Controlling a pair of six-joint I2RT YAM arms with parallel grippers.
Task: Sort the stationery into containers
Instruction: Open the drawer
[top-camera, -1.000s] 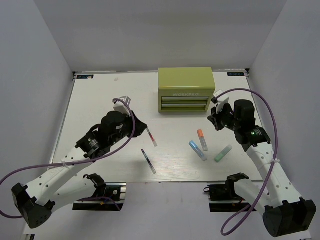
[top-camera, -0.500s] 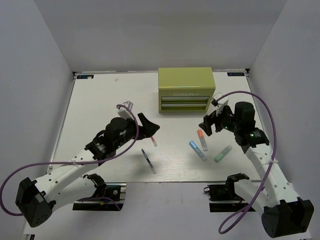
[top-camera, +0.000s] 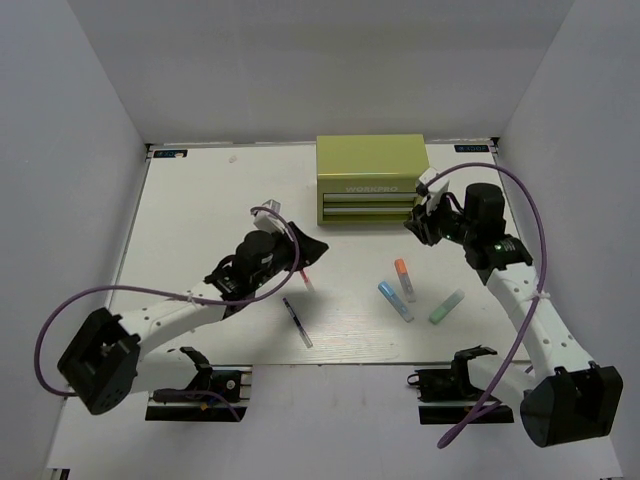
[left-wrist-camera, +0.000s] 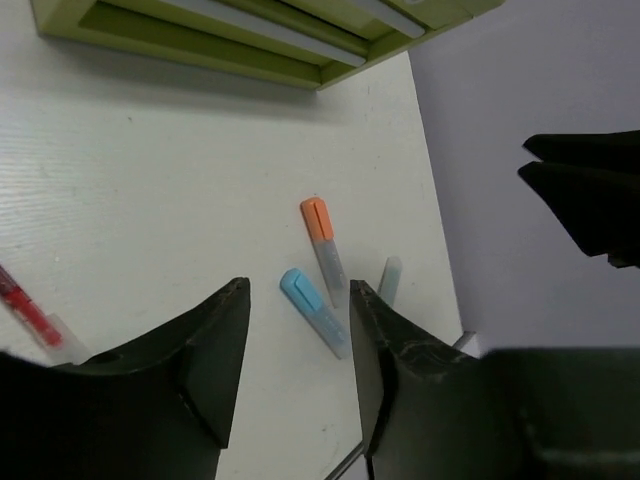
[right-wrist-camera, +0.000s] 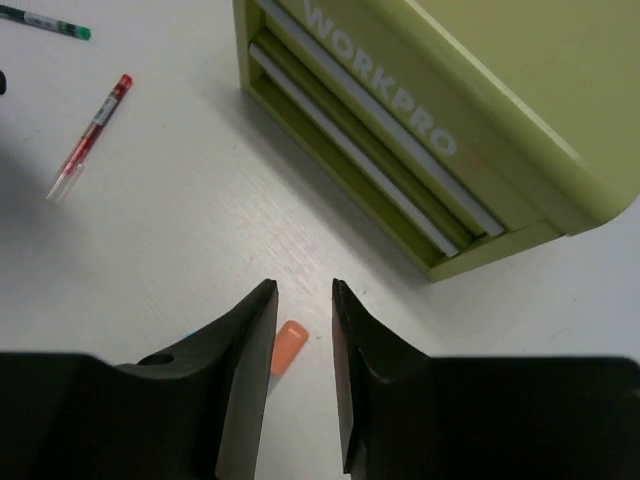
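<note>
Our left gripper (top-camera: 305, 248) hangs over the middle of the white table (top-camera: 190, 200) with its fingers apart and nothing between them. Just at its 6 o'clock lies the red-tipped pen (top-camera: 306, 283), partly hidden by the fingers in the top view. Our right gripper (top-camera: 418, 222) sits off the 4 o'clock corner of the olive tool chest (top-camera: 368, 178), its jaws parted by a narrow gap and empty. We see the chest at 12 o'clock on the table, both silver-handled drawers closed. The green-tipped pen (top-camera: 297, 322) lies at 6 o'clock of the red one, apart from it. At 5 o'clock from the chest, the orange-capped marker (top-camera: 404, 280) and the blue marker (top-camera: 394, 300) lie just beside each other, with the pale green stick (top-camera: 447, 306) at their 3 o'clock. In the right wrist view we catch the green-tipped pen (right-wrist-camera: 45, 20) at 11 o'clock.
</note>
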